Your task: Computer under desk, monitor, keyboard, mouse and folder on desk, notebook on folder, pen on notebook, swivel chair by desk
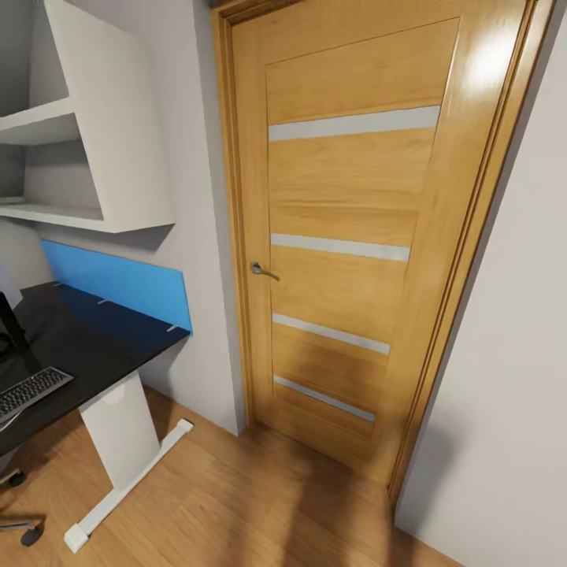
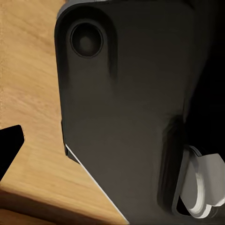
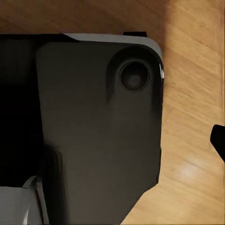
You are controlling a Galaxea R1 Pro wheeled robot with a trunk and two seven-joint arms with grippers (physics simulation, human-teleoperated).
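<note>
Nearest, in both wrist views: dark robot body panel (image 2: pixel 126 117) close up over wood floor (image 2: pixel 28 93). Same panel (image 3: pixel 93 126) in the right wrist view, round recess near one corner, floor (image 3: pixel 192 140) beyond. Black sliver at the frame edge in each wrist view, possibly a fingertip (too little showing to be sure). Can't tell whether the left or the right claw is released or clenched.

Head view, near to far:
- Lower left corner: chrome leg and black castor of the swivel chair (image 1: pixel 22 529) on the wood floor (image 1: pixel 236 504), just beside the desk's white leg.
- White leg (image 1: pixel 118 441) of the desk with a long white foot running along the floor.
- Black top of the desk (image 1: pixel 94 346) at the left edge. End of the keyboard (image 1: pixel 31 390) lying flat on it, silver frame, black keys, near the front edge.
- Behind the keyboard: thin black upright, stand of the monitor (image 1: pixel 12 327), mostly cut off by the frame.
- Blue back panel (image 1: pixel 118 283) along the desk's rear edge against the grey wall.
- Above the desk: white wall shelf unit (image 1: pixel 87 142).
- Farthest: closed wooden door (image 1: pixel 354 236) with four pale horizontal strips and a metal lever handle (image 1: pixel 262 271), to the right of the desk. Grey wall (image 1: pixel 512 354) right of the door frame.
</note>
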